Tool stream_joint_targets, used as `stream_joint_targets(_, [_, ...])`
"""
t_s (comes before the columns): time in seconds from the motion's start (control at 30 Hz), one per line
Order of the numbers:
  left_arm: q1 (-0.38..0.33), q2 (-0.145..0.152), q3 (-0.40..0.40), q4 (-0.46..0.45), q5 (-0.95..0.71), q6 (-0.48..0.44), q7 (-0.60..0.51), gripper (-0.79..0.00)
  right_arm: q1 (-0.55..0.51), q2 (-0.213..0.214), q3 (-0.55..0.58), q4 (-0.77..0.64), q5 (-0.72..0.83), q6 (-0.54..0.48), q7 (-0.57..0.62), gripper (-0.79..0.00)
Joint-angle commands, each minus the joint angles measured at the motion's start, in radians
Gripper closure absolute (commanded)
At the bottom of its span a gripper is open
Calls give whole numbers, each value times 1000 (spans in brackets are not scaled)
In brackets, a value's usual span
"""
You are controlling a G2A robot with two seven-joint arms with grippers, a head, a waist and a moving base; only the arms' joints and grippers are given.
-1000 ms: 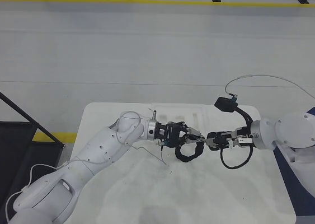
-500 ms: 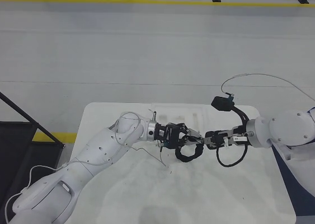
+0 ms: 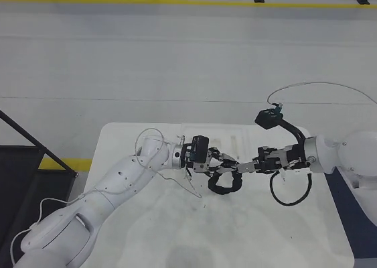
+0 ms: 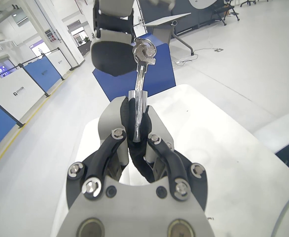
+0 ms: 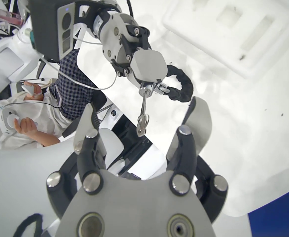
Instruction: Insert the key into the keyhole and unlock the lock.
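Tabletop: white with rounded corners (image 3: 275, 234). A white foam tray (image 3: 238, 137) with rectangular recesses lies on it, at 12 o'clock from the two grippers.
Room: pale grey floor (image 3: 175, 60), with a yellow line (image 3: 175, 3) along its far edge at 12 o'clock. A black rack (image 3: 1, 167) stands at 9 o'clock of the tabletop. The left wrist view shows blue partitions (image 4: 44, 71) along a hall.
Lock: a silver cylinder (image 4: 137, 99) with a black sheathed cable loop (image 3: 225, 183), held in the air over the middle of the tabletop. In the top view the loop hangs at 6 o'clock of the cylinder.
Key: silver (image 4: 141, 75), its shank entered in the keyhole at the cylinder's end and its round head free. How deep it sits is hard to judge.
Key axis: in the top view it lies roughly along the 9-to-3 line, in line with the cylinder. The tip points to 9 o'clock into the lock, and the head points to 3 o'clock.
Left gripper: (image 4: 136, 122) its jaws are narrow, clamped on the lock cylinder with a black pad on each side.
Right gripper: (image 5: 142, 103) it sits at 3 o'clock of the lock with its jaws wide, one on each side of the key head. Both pads are clear of the head, with a gap on each side.
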Motion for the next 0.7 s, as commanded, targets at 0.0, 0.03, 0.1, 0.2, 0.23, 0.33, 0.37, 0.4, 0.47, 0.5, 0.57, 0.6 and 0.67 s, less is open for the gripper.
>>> stream_joint_targets(0.0, [1,-4,-3,16,-64,-36,-36,0,-10,6,25,0,-1,-98,7,-785])
stream_joint_targets(0.03, [2,-6,-5,20,-97,-55,-55,0,-17,9,36,-4,-5,-151,8,-785])
stream_joint_targets(0.1, [5,-9,-11,33,-165,-91,-90,0,-32,15,59,-9,-11,-271,11,-785])
stream_joint_targets(0.2, [14,-11,0,49,-250,-102,-104,0,-62,25,86,-23,-70,-426,3,-785])
stream_joint_targets(0.23, [18,-12,16,51,-289,-102,-101,0,-78,28,92,-27,-98,-459,-13,-785])
stream_joint_targets(0.33, [5,-9,61,72,-383,-102,-118,0,-122,34,107,-24,-126,-526,-46,-785])
stream_joint_targets(0.37, [3,-9,81,71,-414,-102,-111,0,-133,35,112,-24,-130,-541,-55,-785])
stream_joint_targets(0.4, [-7,-7,99,76,-430,-102,-116,0,-143,37,118,-22,-128,-556,-65,-785])
stream_joint_targets(0.47, [-19,-3,139,73,-475,-102,-109,0,-163,39,130,-9,-87,-594,-99,-785])
stream_joint_targets(0.5, [-28,-1,158,73,-494,-102,-108,0,-172,39,139,7,-45,-621,-124,-785])
stream_joint_targets(0.57, [-46,4,195,72,-529,-102,-101,0,-172,39,139,7,-45,-621,-124,-785])
stream_joint_targets(0.6, [-57,7,211,76,-538,-102,-103,0,-172,39,139,7,-45,-621,-124,-785])
stream_joint_targets(0.67, [-77,13,236,80,-549,-102,-105,0,-172,39,139,7,-45,-621,-124,-785])
